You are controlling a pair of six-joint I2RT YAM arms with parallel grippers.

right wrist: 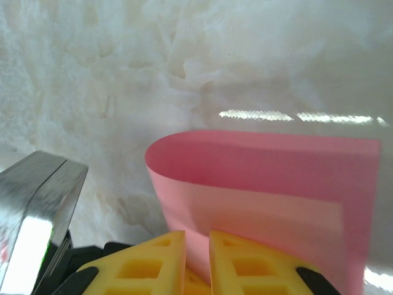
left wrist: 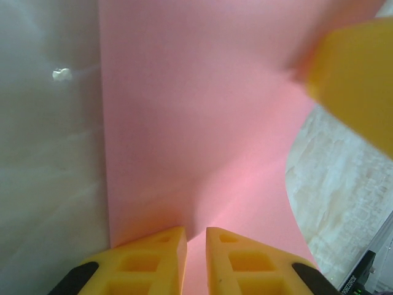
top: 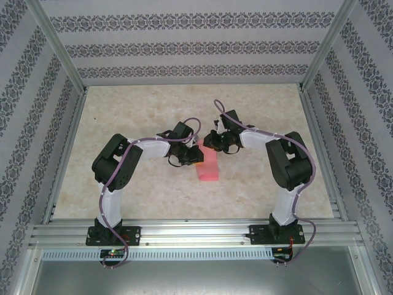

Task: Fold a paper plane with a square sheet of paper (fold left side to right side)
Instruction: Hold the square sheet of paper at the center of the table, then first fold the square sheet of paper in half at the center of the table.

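Item, left tool [left wrist: 196, 236]: your yellow fingers [left wrist: 147, 261] are drawn almost together and pinch the square sheet of paper [left wrist: 196, 123], whose pink surface runs up from the slit between them. Item, right tool [right wrist: 198, 241]: its fingers [right wrist: 258, 264] are likewise nearly closed and nip the sheet [right wrist: 264, 178] where it drops between them. From above, you find the left tool [top: 191, 155] over the sheet's left edge, about midway along it, and the right tool [top: 214, 143] at the sheet's far edge, just right of the other. Item, the sheet [top: 209, 167]: salmon-pink and unmarked, doubled over on itself. From the right wrist the upper layer curls round in a soft, open bend, not pressed flat. From above it shows as a narrow strip, longer than wide. Item, table [top: 135, 117]: pale and marbled, lying under the sheet and spreading out on every side of it. Item, a blurred yellow finger [left wrist: 359, 80]: it crosses the sheet's upper right corner in the left wrist view. Item, a shiny metal block [right wrist: 37, 215]: it stands left of the sheet in the right wrist view, and you cannot tell what it is.
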